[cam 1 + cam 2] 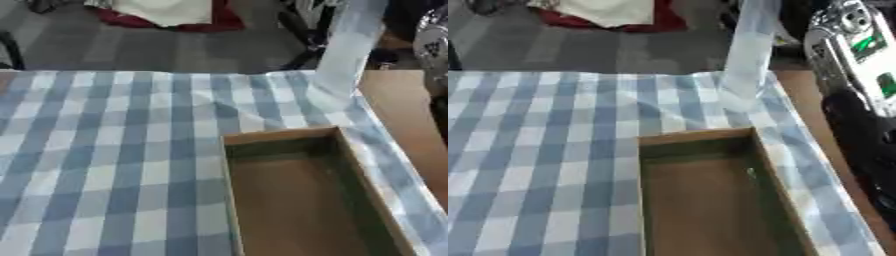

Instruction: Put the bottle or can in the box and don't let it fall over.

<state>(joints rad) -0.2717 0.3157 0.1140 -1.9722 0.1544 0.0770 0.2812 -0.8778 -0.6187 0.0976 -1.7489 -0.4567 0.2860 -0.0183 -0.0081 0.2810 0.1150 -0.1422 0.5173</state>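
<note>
Open brown cardboard box (302, 200) sits empty lower right on the blue-checked worktop (105, 150); right arm (855, 75) at right edge, hand state indeterminable.

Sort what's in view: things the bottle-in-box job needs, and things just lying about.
For the job:
cardboard box, open and empty
tall pale column at the table's far corner, possibly the bottle
robot's right arm

Lying about:
checked tablecloth
red and white cloth on the floor
</note>
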